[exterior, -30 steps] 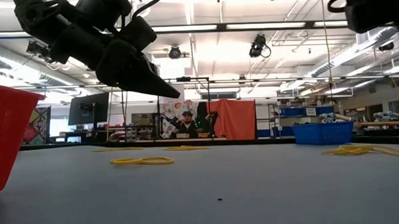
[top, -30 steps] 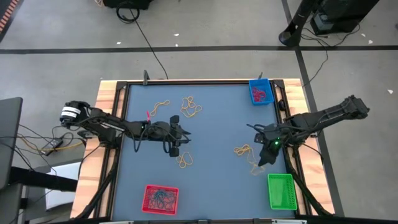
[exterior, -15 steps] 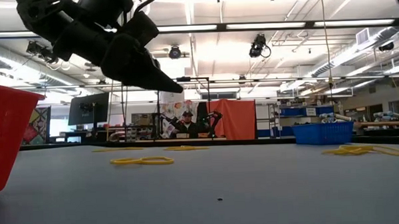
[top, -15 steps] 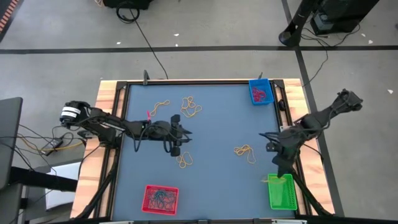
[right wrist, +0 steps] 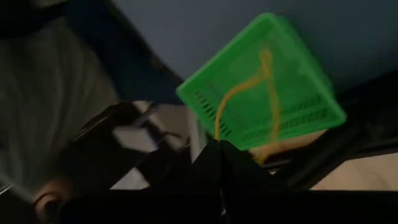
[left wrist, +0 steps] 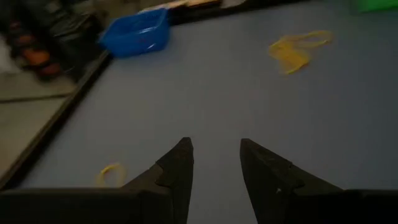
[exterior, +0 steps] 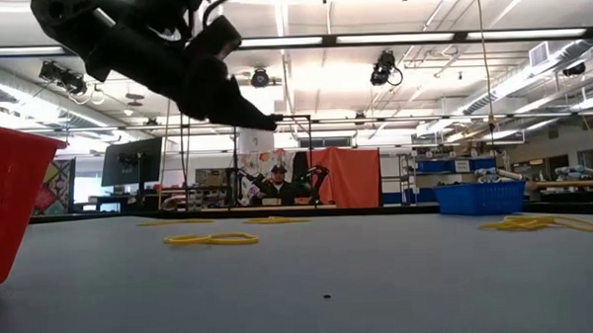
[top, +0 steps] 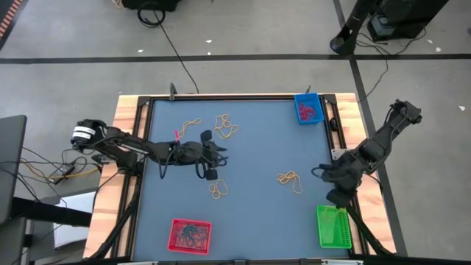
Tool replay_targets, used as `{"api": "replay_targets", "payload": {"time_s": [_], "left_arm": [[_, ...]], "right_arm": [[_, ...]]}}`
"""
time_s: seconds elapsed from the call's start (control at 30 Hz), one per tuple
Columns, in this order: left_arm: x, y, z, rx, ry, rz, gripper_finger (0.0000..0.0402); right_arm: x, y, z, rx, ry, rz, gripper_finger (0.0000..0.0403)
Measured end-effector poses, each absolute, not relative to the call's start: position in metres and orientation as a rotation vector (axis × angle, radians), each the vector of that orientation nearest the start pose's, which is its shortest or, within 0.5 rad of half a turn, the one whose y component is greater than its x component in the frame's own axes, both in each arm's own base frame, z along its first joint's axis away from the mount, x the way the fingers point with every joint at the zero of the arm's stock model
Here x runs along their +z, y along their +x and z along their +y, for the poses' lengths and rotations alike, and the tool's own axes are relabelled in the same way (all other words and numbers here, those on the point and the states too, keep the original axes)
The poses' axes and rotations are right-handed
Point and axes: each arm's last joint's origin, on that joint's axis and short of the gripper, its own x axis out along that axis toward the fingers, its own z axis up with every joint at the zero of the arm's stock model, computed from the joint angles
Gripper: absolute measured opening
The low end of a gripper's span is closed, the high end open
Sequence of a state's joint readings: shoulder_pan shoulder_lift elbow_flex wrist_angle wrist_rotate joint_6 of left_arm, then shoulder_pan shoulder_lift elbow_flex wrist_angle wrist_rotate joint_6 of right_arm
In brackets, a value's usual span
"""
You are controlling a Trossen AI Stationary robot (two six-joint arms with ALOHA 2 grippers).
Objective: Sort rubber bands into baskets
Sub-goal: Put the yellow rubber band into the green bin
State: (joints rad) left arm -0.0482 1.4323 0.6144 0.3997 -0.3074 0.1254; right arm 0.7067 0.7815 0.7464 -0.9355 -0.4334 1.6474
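My right gripper (right wrist: 219, 149) jaws pinch a yellow rubber band (right wrist: 267, 93) above the green basket (right wrist: 311, 99); left gripper (left wrist: 214, 149) jaws open.

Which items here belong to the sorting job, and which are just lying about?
Job: yellow rubber bands loose on the table, yellow band pinched in the right gripper above the green basket, blue basket, red basket, open left gripper over mid-table.

Lying about: black cable on the floor, cables beside the table.
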Motion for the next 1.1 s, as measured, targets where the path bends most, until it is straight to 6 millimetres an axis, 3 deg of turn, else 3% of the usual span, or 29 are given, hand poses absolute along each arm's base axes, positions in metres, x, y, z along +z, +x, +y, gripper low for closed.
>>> {"api": "replay_targets", "payload": {"time_s": [0.3,0.47,0.7,0.9,1.1], "left_arm": [[0.191,0.281,0.035,0.382,0.003,0.68,0.0138],[0.201,0.281,0.05,0.378,-0.029,0.757,0.0138],[0.213,0.274,0.074,0.297,-0.056,0.917,0.0138],[0.21,0.254,0.117,0.368,-0.168,0.959,0.0138],[0.203,0.218,0.16,0.539,-0.291,1.053,0.0138]], "right_arm": [[0.241,0.098,0.107,-0.264,1.029,1.683,0.0071],[0.236,0.105,0.111,-0.272,0.97,1.635,0.0113],[0.241,0.121,0.112,-0.188,0.814,1.21,0.0133],[0.252,0.147,0.119,-0.195,0.492,0.679,0.0131],[0.249,0.167,0.124,-0.29,0.272,0.498,0.0129]]}}
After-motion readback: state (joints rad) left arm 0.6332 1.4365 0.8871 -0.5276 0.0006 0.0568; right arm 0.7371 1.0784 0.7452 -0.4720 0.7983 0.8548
